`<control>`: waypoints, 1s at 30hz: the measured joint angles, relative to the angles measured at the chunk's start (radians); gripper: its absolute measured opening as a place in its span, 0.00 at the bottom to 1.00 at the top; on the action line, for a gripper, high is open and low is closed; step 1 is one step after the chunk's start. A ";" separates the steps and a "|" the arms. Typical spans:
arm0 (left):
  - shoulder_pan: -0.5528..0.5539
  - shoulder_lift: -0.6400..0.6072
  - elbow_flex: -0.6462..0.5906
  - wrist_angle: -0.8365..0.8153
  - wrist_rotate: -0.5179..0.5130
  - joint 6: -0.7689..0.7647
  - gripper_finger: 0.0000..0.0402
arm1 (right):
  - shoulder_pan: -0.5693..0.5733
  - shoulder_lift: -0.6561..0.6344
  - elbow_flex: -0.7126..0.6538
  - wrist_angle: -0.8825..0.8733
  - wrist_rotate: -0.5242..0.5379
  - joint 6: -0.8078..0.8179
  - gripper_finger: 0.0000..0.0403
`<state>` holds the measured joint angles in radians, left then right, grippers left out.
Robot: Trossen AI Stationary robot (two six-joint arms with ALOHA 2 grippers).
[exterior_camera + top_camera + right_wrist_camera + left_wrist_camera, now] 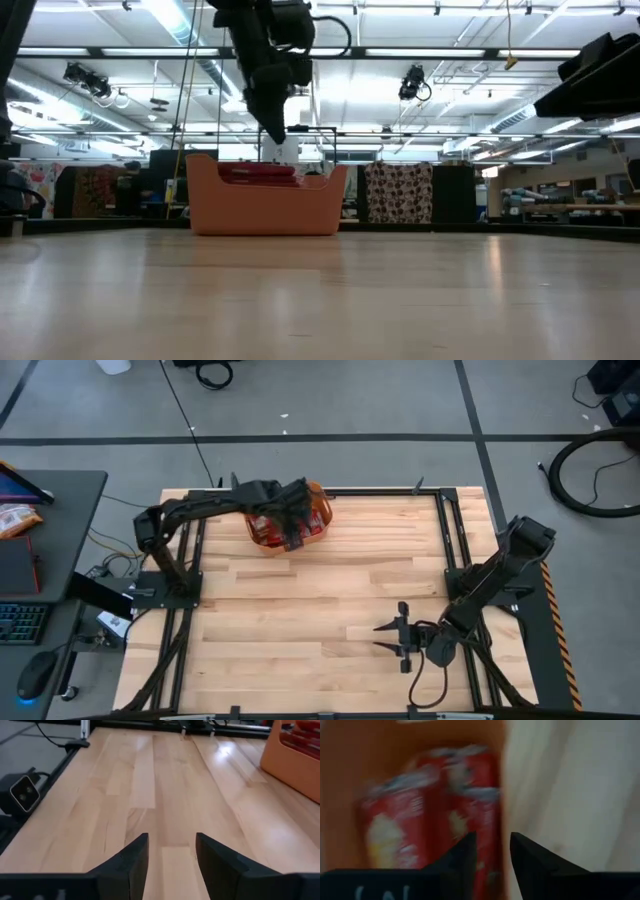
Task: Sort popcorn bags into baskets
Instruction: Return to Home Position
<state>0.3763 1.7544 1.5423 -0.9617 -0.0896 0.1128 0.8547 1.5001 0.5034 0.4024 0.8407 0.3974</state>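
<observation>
The orange basket (318, 510) stands near the table's far edge; its solid front wall (265, 205) shows in the low view. Red popcorn bags (425, 815) with pale label patches lie inside it, their tops (258, 173) showing above the rim. My left gripper (492, 847) hovers part open above the basket's front wall, holding nothing; in the low view it hangs just above the bags (275, 135). My right gripper (171, 850) moves part open above the bare wood near the table's right near corner (390, 637).
A black metal frame (455, 540) runs along the table's left, far and right sides. Bare wood (330, 600) spreads between basket and right gripper. A desk with a keyboard and an orange-and-white snack bag (15, 518) stands off the table's left.
</observation>
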 joint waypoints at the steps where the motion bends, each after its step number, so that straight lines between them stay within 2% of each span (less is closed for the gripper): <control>1: -0.010 -0.017 -0.032 0.038 0.011 0.000 0.30 | 0.005 -0.009 0.000 -0.025 0.006 0.014 0.41; 4: -0.039 -0.075 -0.127 0.142 0.025 -0.006 0.28 | 0.016 -0.040 -0.003 -0.093 0.005 0.060 0.41; 10: -0.102 -0.195 -0.303 0.307 0.013 -0.018 0.26 | 0.014 -0.139 -0.083 -0.065 -0.028 0.096 0.39; 21: -0.136 -0.439 -0.656 0.839 0.004 -0.003 0.25 | -0.015 -0.535 -0.380 0.086 -0.022 0.153 0.35; 25: -0.159 -0.517 -0.734 0.913 0.002 -0.024 0.25 | -0.019 -0.665 -0.457 0.135 -0.018 0.127 0.34; 30: -0.211 -0.596 -0.835 1.001 -0.068 -0.033 0.25 | -0.019 -0.796 -0.498 0.131 -0.022 0.050 0.34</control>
<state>0.1651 1.1580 0.7073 0.0395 -0.1572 0.0795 0.8356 0.7036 0.0055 0.5337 0.8184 0.4472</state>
